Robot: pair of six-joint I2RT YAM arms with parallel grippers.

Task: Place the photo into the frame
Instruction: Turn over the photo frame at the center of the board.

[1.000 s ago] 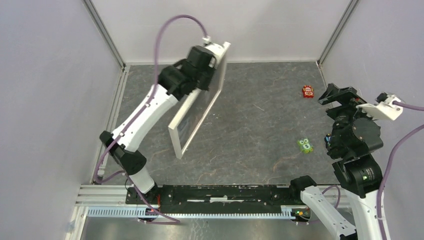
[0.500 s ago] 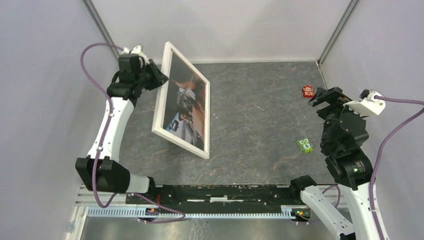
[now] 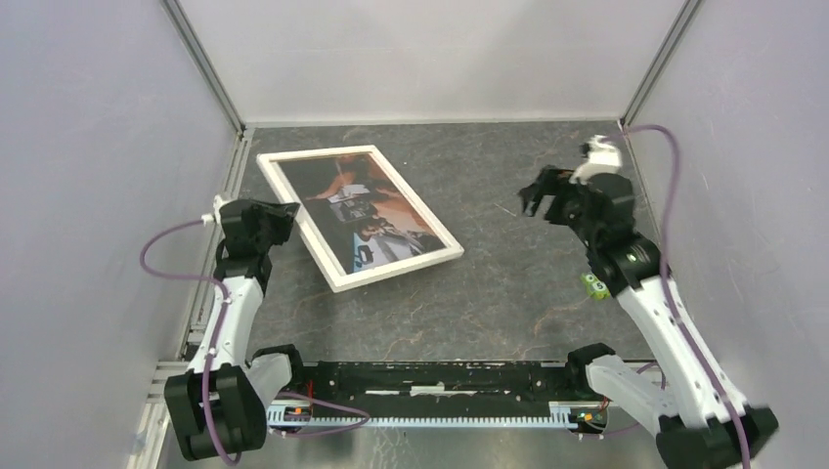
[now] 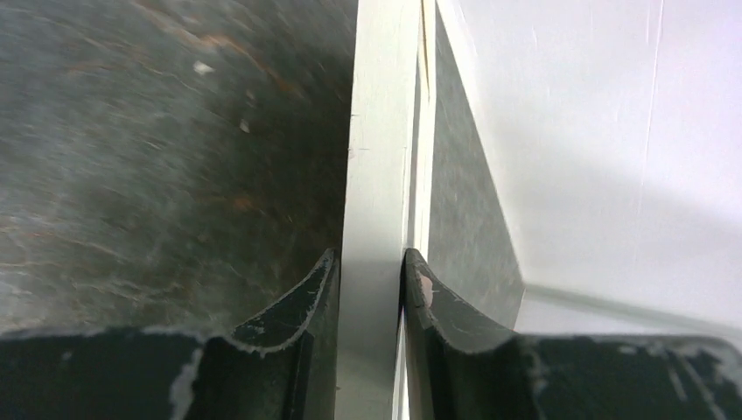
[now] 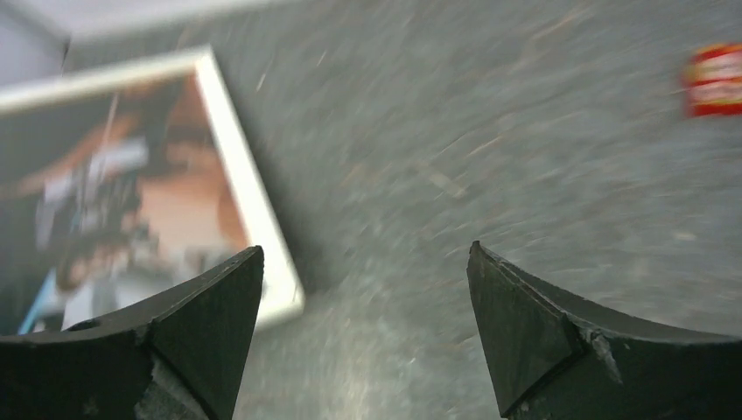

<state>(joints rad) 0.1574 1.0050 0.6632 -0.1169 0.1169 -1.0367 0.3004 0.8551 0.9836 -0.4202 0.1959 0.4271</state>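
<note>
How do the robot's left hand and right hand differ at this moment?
The left hand is shut on a rail of the pale wooden picture frame; the right hand is open and empty. The left touches the frame; the right hangs apart from it. Both hands are dark.

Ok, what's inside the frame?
A photo fills the frame, picture side up. Whatever lies under the photo is covered and cannot be seen.
</note>
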